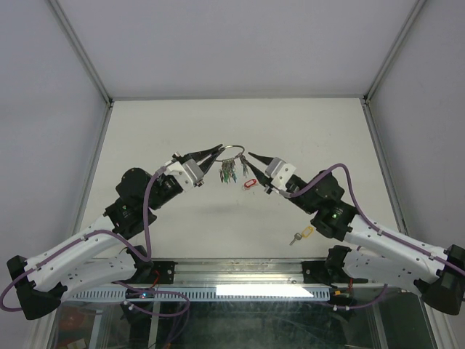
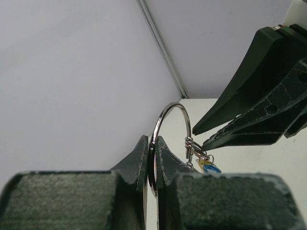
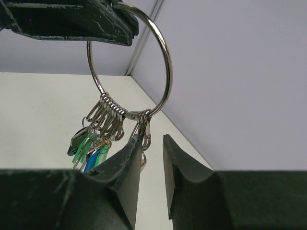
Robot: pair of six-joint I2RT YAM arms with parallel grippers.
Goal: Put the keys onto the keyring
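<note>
— What is seen first?
— A white counter [image 1: 218,225] is seen, with two arms raised over it.

— How is the left claw [image 1: 218,150] set?
— It is pressed together. The keyring [image 3: 169,72] is pinched by it and held up in the air, over the middle of the counter.

— And the right claw [image 1: 251,155]?
— It is held just beside the ring, close to a silver clip. Its fingers [image 3: 175,158] are spread a little, and nothing is seen pinched between them.

— Where are the keys [image 1: 231,172]?
— A bunch is hung under the ring on little silver clips. Green and blue heads can be seen. One yellow key [image 1: 304,234] is lying on the counter by the right arm, well apart from the ring. A small red tag [image 1: 249,185] is seen near the bunch.
</note>
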